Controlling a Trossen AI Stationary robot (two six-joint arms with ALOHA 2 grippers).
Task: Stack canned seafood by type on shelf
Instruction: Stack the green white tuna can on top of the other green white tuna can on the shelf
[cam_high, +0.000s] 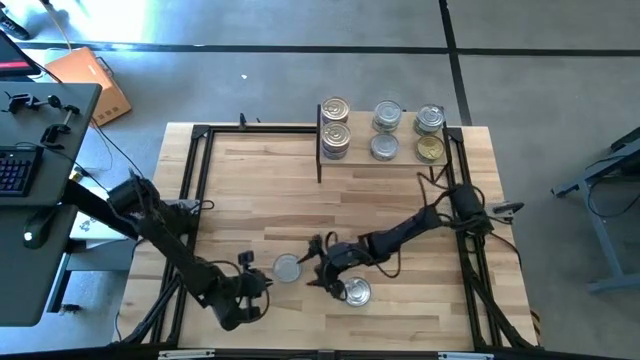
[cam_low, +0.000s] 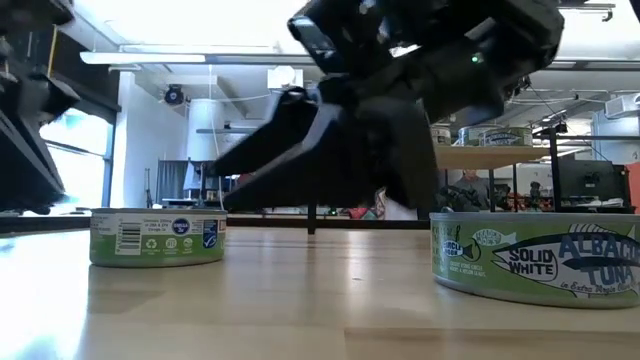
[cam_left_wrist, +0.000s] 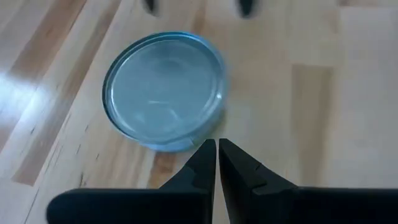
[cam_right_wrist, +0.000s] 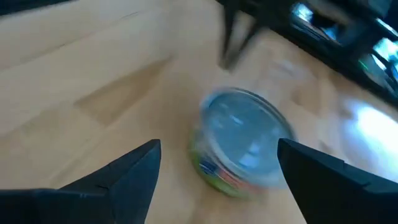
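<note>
Two short round tins lie on the table's near part: one with a silver lid and green label (cam_high: 287, 268) (cam_low: 158, 237) (cam_left_wrist: 165, 90) (cam_right_wrist: 242, 143), and a tuna tin (cam_high: 355, 291) (cam_low: 535, 258) to its right. My left gripper (cam_high: 262, 283) (cam_left_wrist: 216, 146) is shut, its tips just short of the first tin's left-near rim. My right gripper (cam_high: 312, 264) (cam_right_wrist: 217, 149) (cam_low: 330, 140) is open, just right of the same tin and facing it with a finger on either side, not touching. Several tins are stacked on the shelf (cam_high: 358, 132) at the far edge.
A black frame (cam_high: 195, 190) runs along the table's left, far and right sides, with cables at the right. Bare wood lies between the near tins and the shelf. A desk with a keyboard (cam_high: 15, 170) stands off the table's left.
</note>
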